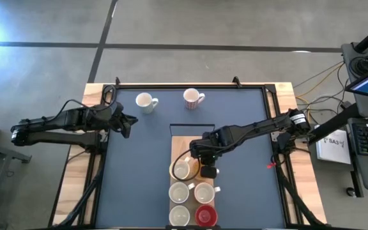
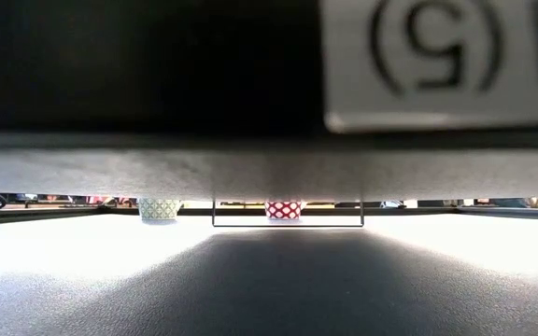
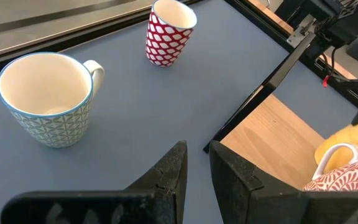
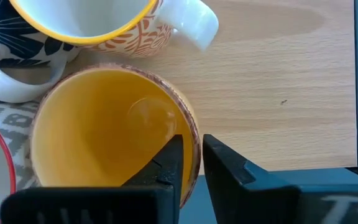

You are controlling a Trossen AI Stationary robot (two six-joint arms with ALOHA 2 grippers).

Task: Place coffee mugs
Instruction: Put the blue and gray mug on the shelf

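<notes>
My right gripper [image 1: 204,161] reaches over the wooden board [image 1: 185,145] and is shut on a mug with a yellow inside [image 4: 104,130], the farthest of the mugs on the board [image 1: 185,169]. Several more mugs stand in two rows nearer on the board, among them a red one [image 1: 206,215]. Two mugs stand upright on the dark mat near the far edge: a white one with a teal pattern [image 3: 45,99] and a white one with a red pattern [image 3: 166,34]. My left gripper [image 3: 196,163] waits at the table's left [image 1: 128,124], fingers nearly together, touching nothing. My right gripper holds the yellow mug by its rim wall [image 4: 193,138]. One finger [image 4: 166,163] is inside the mug and the other [image 4: 229,174] is outside. The fingers come from above, pointing down. Whether the mug's base rests on the board or hangs just above it, I cannot tell.
An orange-patterned mug with a yellow rim [image 4: 104,25] and a dark-patterned mug [image 4: 17,56] stand close against the held one. A thin black frame [image 1: 190,124] edges the board's far end. The far end of the board is bare wood. The low view is mostly blocked by a dark object.
</notes>
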